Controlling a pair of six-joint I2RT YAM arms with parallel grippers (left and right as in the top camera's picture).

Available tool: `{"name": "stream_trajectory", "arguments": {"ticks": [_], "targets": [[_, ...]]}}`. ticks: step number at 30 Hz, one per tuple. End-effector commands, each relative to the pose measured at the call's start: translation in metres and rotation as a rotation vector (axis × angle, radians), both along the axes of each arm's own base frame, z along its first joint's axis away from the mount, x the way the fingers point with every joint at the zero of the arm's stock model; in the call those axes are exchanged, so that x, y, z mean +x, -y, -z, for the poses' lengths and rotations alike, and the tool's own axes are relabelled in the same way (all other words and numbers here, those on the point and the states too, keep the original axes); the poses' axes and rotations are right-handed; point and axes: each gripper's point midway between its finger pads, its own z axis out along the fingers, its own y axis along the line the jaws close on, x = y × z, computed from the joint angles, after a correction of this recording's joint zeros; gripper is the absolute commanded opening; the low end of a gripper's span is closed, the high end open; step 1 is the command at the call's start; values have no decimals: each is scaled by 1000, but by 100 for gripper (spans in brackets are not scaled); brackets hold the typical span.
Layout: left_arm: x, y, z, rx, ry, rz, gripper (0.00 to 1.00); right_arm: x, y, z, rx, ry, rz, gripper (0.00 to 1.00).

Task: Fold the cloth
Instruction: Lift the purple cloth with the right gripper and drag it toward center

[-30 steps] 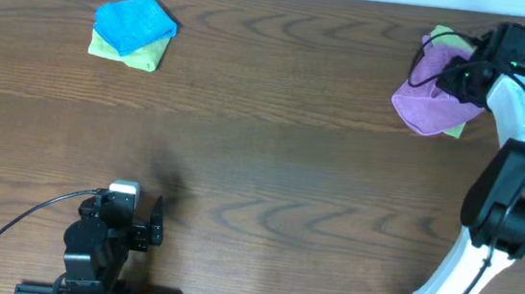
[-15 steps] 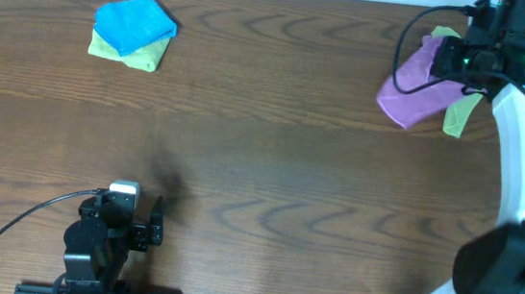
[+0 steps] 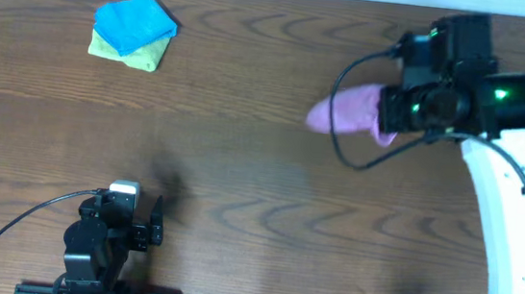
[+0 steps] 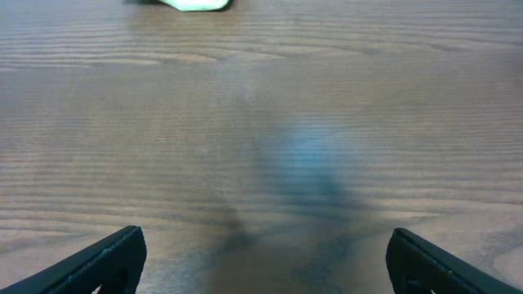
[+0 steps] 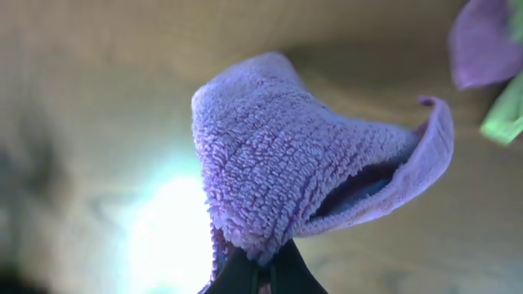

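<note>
While the cloth (image 3: 345,110) was seen overhead as a bunched lump held above the table's (image 3: 242,155) far right, the right wrist view showed the right gripper (image 5: 255,276) clamped on its edge. The left gripper (image 3: 151,229) was found near left, jaws spread wide.

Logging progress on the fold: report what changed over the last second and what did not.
The right tool, shut on the cloth, carried it left from the far right corner toward the middle of the table, lifted. The blue cloth and the open left tool did not move.
</note>
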Motion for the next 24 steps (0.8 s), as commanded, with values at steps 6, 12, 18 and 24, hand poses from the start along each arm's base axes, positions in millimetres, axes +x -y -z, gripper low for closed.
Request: {"name": "stream_trajectory", "arguments": {"ticks": [6, 12, 18, 24], "targets": [[0, 0, 1, 14, 3, 8, 95, -68, -52, -11, 40, -87, -188, 1], [0, 0, 1, 14, 3, 8, 95, -104, -67, 1, 40, -119, -265, 2], [0, 0, 1, 14, 3, 8, 95, -130, -83, 31, 118, -171, -317, 1], [0, 0, 1, 14, 3, 8, 95, -79, -109, 61, 164, -29, -312, 1]]}}
